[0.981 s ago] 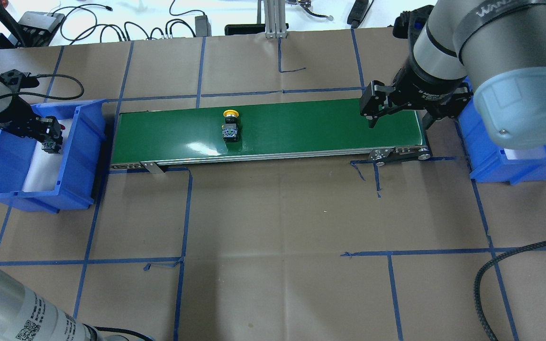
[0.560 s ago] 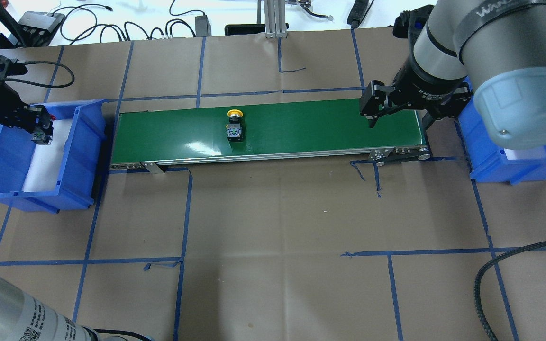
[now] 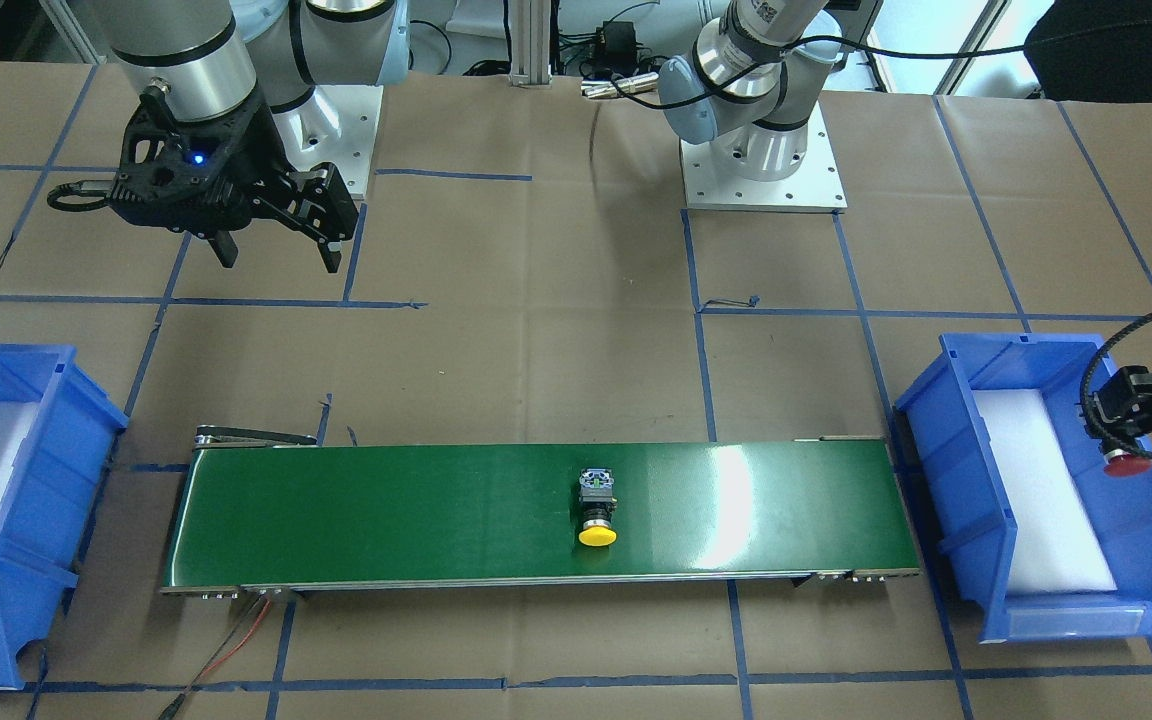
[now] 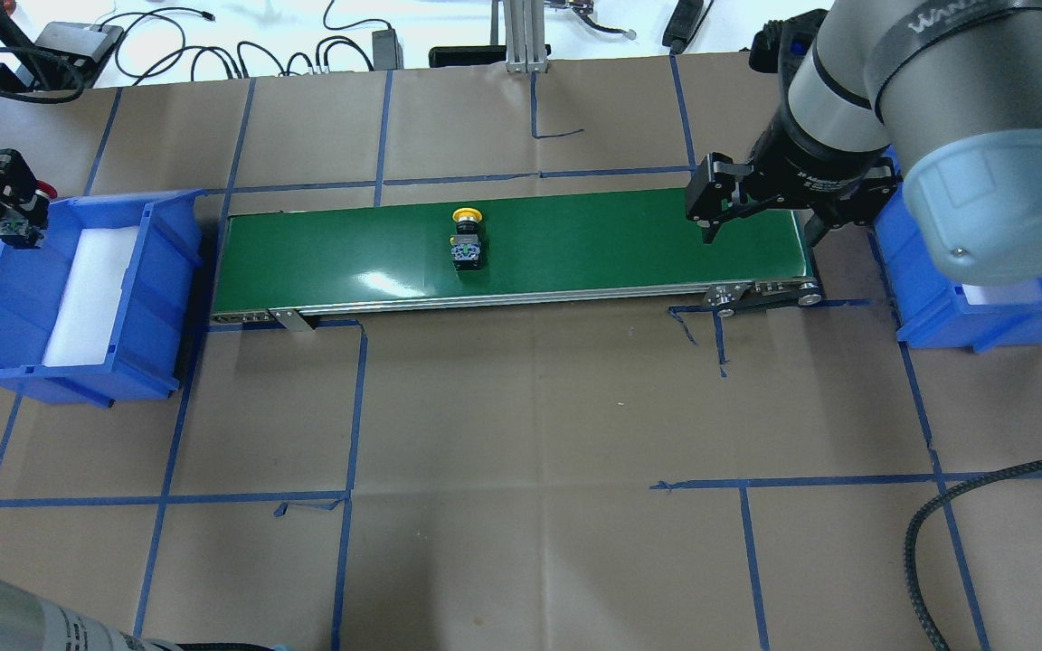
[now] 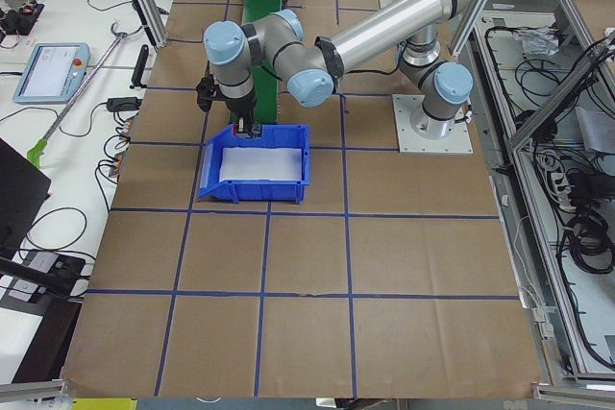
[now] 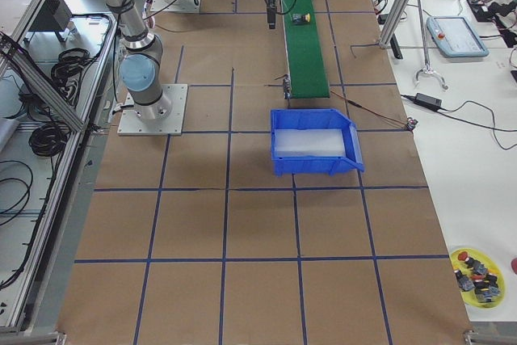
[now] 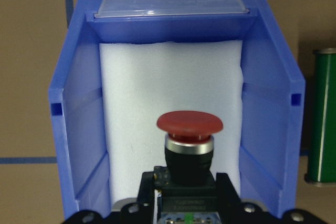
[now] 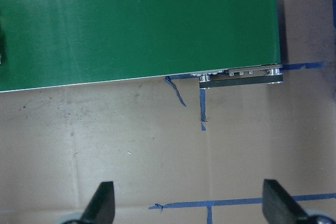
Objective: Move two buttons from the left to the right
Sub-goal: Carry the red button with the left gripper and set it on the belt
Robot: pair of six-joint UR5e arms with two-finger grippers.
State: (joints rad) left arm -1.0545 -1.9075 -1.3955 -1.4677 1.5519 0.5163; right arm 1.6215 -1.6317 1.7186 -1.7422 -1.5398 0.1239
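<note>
Two buttons, two places. The red button (image 7: 189, 125) sat clamped in my left gripper (image 7: 187, 199), jaws closed on its lower body beneath the cap, raised over the left bin (image 7: 269, 129). The yellow button (image 4: 468, 237) lay on its side mid-belt (image 4: 629, 240). My right gripper (image 4: 759, 226) hovered over the table beside the belt's right end, jaws wide apart and empty. I judged both parts light and rigid, with smooth domed caps likely to slip, so the black barrel or the block's flat sides seemed the safest hold.
</note>
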